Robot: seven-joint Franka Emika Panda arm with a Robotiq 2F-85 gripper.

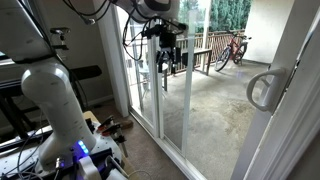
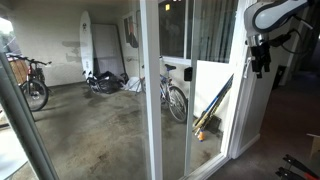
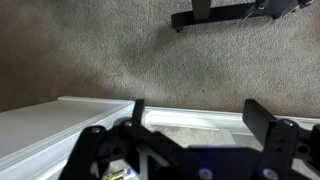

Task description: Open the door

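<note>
The door point(image 1: 284, 120) fills the near edge of an exterior view, its wide white frame standing upright and leaning across the picture only because the camera sits so close. There is one handle point(image 1: 262, 90) on it, a pale rounded loop running up and down along the frame. That upright line matters to me: the door has to slide sideways, so I judge the jaws must come at the loop from the side and push or pull across it.

Right now they are nowhere near it. The jaws hang high, in front of the narrower glass panels point(image 1: 190, 100), well apart from the handle, which lies toward the camera and lower than they are. In the wrist view they point straight down, both fingers point(image 3: 138, 112) spread wide with nothing between them, over the white sill point(image 3: 60, 115) and grey carpet point(image 3: 100, 50). I have one arm point(image 1: 55, 100) to work with, so it has to travel the whole way.

From outside I can pick out the handle; the jaws hang beside a white frame at the glass.

Counting the rest: two bicycles point(image 2: 30, 82) standing on the patio point(image 2: 100, 120), and one surfboard point(image 2: 88, 45) against the back wall.
</note>
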